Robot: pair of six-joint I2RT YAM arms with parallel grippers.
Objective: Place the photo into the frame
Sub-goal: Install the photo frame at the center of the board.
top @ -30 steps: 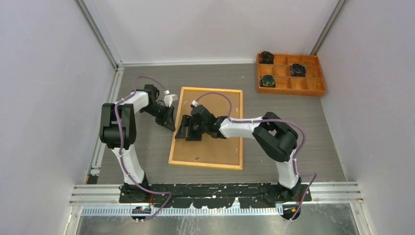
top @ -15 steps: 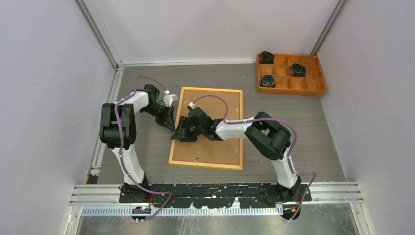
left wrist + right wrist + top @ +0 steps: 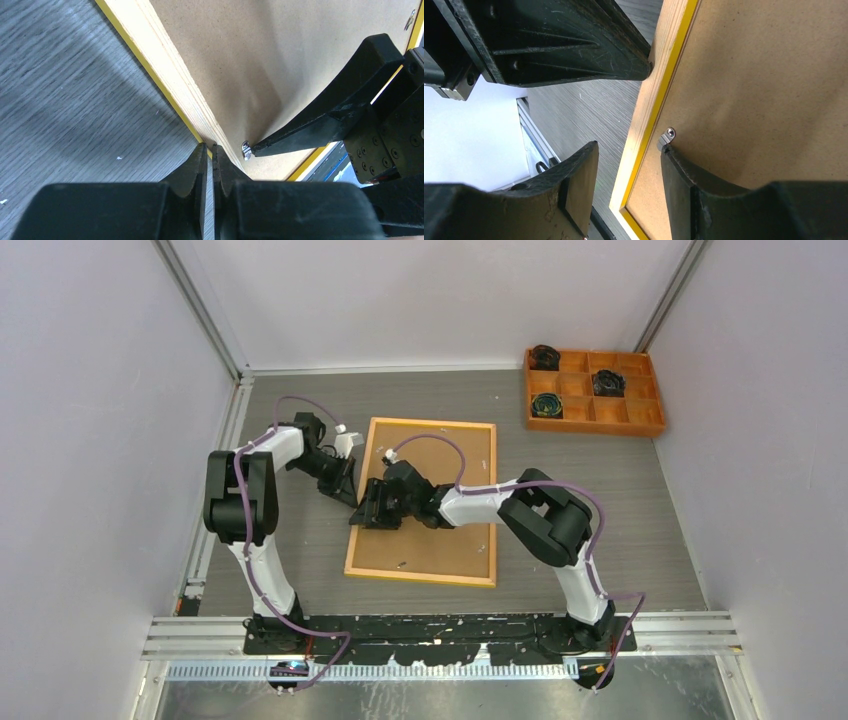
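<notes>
Top external view: nearest to the arms' bases, the frame [image 3: 420, 576] lies flat and face down in the middle of the grey table [image 3: 600, 500]. Its light wood back is up and a brown backing board [image 3: 430, 540] fills it. A thin yellow line runs along its outer edge.

Both pincers meet at the left side of the frame, about halfway along it. The right pincer [image 3: 364, 516] reaches across the board from the right. In the right wrist view it [image 3: 629, 149] stands partly open, astride the left bar of the frame. One finger is over the table just outside the yellow edge, and the other rests on the board, touching a small metal tab [image 3: 668, 136]. It has hold of nothing.

The left pincer [image 3: 352, 500] comes from the left side. In the left wrist view its jaws [image 3: 210, 147] are closed together with only a hairline gap. Their tips touch the outer edge of the frame, just beside the same tab, and nothing is between them.

Farther back, in the far right corner, an orange tray [image 3: 590, 428] stands well apart from the frame, with dark rolls [image 3: 548, 405] in some compartments.
</notes>
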